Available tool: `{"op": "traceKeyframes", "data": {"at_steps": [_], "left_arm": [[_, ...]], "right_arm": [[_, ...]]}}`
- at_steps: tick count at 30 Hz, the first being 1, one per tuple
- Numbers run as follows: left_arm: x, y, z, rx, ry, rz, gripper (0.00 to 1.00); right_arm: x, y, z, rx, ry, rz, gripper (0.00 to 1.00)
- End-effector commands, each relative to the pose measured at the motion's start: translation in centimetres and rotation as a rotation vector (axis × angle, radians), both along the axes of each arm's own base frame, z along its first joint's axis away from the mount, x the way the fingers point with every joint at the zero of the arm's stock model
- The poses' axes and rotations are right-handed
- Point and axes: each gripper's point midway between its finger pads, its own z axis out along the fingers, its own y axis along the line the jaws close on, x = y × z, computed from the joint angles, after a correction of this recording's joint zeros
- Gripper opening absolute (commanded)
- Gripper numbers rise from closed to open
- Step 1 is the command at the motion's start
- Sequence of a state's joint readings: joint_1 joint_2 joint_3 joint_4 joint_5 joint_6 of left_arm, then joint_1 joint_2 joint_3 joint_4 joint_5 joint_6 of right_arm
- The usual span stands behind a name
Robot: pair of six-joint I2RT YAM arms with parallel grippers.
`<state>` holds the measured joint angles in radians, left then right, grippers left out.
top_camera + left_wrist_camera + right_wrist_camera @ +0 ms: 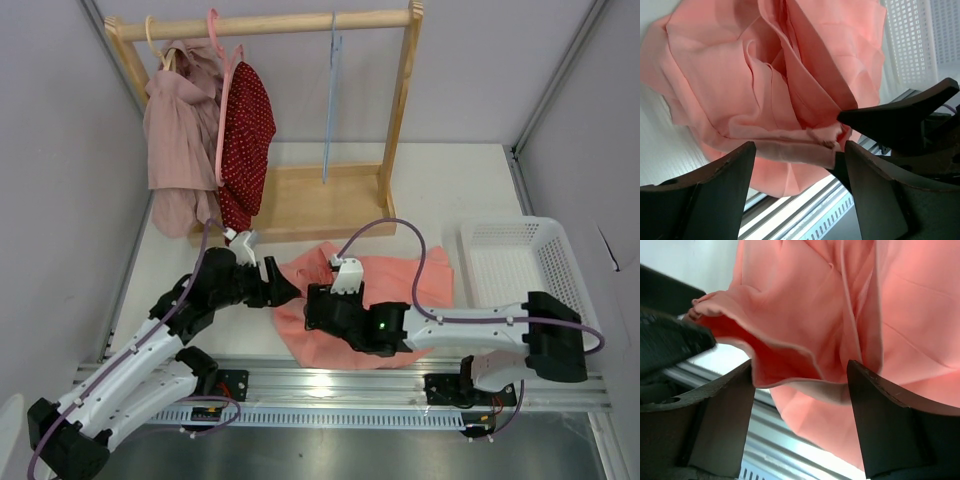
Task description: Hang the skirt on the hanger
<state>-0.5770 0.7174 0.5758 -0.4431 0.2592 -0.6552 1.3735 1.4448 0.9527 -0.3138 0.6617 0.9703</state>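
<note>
- The white table (440, 190) carries everything; both arms reach in from its near edge.
- A wooden rack (270, 24) stands at the far side, left of centre, with a round rail across its top.
- The skirt (400, 285) lies crumpled on the table, near the front edge and about mid-table, just left of the basket. It is not on any hanger.
- A white mesh basket (515, 270) sits at the right, close beside the skirt.
- A mauve garment (180, 140) hangs at the rail's left end on a cream hanger (152, 40).
- A red dotted garment (248, 140) hangs just right of it on a pink hanger (222, 110).
- The left gripper (290, 290) is at the skirt's left edge. In its own wrist view (799, 150) the jaws are spread wide, with a folded hem of the skirt (790, 75) lying across the gap and not pinched.
- The right gripper (312, 305) is low over the same left part of the skirt, tip to tip with the left one. In its own wrist view (800, 365) the jaws stand wide apart, and a loose fold of the skirt (840, 305) hangs between them, clamped by neither.
- The hanger (330, 110), thin and light blue, hangs bare from the rail towards its right end, well apart from the skirt.
</note>
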Motion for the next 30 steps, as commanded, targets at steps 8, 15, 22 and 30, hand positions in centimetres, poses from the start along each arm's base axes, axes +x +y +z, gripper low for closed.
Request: {"op": "traceKeyframes", "data": {"at_steps": [8,15,22,30], "left_arm": [[0.6,0.5,-0.1,0.014,-0.022,0.042,0.78],[0.0,0.5,-2.5,0.036,0.047,0.038,0.7],[-0.6,2.0,-2.5,0.054,0.032,0.086,0.61],[-0.4,3.2,-2.1,0.103,0.046,0.148,0.66]], "right_arm": [[4.8,-6.3,5.3,0.055,-0.036,-0.115,0.76],[8.3,-4.3,4.2,0.024,0.002,-0.035,0.76],[9.5,0.6,2.0,-0.063,0.072,0.111,0.76],[12.5,1.5,-3.6,-0.228,0.182,0.068,0.76]]}}
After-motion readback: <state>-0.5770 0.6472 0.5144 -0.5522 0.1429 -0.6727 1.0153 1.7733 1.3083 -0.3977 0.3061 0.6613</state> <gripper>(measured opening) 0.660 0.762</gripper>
